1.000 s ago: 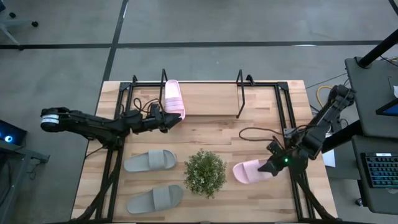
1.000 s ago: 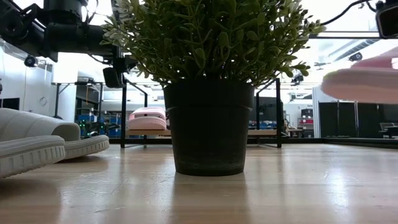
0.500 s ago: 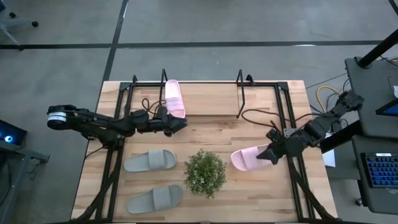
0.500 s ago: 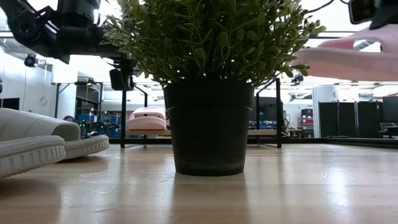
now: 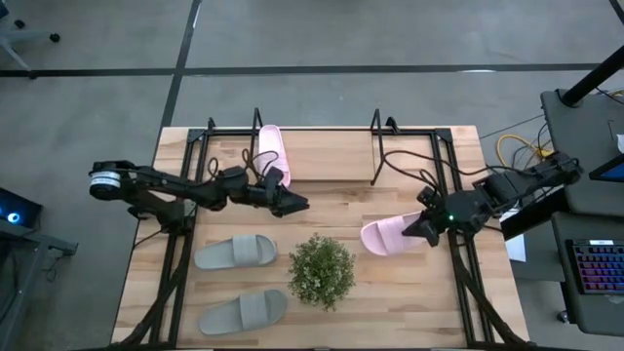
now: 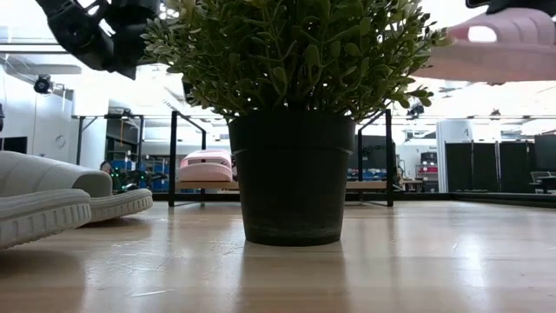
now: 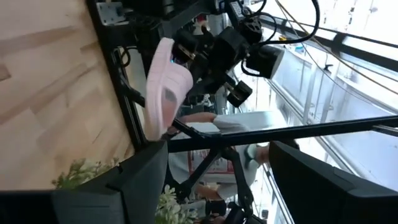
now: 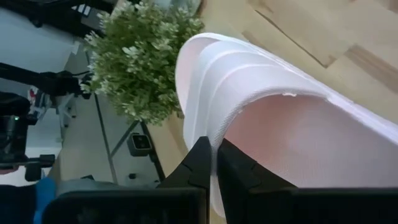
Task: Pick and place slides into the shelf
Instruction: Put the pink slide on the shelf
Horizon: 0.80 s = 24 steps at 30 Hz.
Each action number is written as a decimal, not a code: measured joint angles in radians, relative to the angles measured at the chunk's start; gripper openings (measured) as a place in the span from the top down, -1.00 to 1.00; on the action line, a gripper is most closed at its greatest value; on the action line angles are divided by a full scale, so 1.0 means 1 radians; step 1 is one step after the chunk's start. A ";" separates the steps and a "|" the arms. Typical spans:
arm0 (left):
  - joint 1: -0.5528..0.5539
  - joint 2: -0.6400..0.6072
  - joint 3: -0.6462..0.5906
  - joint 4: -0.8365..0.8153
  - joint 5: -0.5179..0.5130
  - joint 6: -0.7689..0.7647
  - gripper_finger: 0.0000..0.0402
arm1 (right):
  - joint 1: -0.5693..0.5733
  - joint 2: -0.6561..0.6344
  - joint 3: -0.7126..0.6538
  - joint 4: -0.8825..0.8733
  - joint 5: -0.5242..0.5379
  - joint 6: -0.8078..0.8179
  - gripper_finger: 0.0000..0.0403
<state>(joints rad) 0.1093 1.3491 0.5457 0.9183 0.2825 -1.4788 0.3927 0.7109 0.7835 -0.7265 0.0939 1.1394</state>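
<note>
A pale pink slide point(image 5: 388, 236) hangs above the table right of the plant, with my right gripper point(image 5: 421, 229) shut on it; the low view shows it point(image 6: 495, 52) at the height of the plant's top. A second pink slide point(image 5: 270, 151) lies on the shelf's wooden board point(image 5: 331, 156), at its left end. Two grey slides point(image 5: 234, 252) point(image 5: 244, 310) rest sole-down on the table at the near left. My left gripper point(image 5: 297, 205) is open and empty over the table's middle, just near of the shelf. My right gripper pinches the slide's edge point(image 8: 217, 134) between its two shut fingers, at the strap, around the middle of the slide. The fingers come from the table's right, slanting down. The slide is lifted clear of the table and sticks out toward the left, slightly tilted.
A bushy green plant point(image 5: 322, 271) in a dark pot stands at the table's middle front, between the grey slides and the held slide. The shelf's black rails point(image 5: 375, 146) rise at the back. Cables trail across the board.
My right gripper has risen and gone toward the table's far edge with the pink slide, which hangs higher and stays clear of the table. My left gripper, still open, has moved from beside the slide on the shelf toward the table's right and centre.
</note>
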 joint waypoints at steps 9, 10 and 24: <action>0.001 0.046 0.069 -0.001 0.076 0.002 -0.32 | -0.098 0.120 0.091 0.001 -0.139 -0.144 0.96; 0.001 0.047 0.072 0.000 0.085 0.002 -0.32 | -0.111 0.136 0.107 0.000 -0.153 -0.162 0.96; 0.001 0.044 0.085 0.000 0.132 0.023 -0.32 | -0.323 0.362 0.369 -0.004 -0.320 -0.420 0.96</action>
<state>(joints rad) 0.1101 1.3926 0.6308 0.9180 0.4149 -1.4559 0.0699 1.0728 1.1521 -0.7303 -0.2264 0.7197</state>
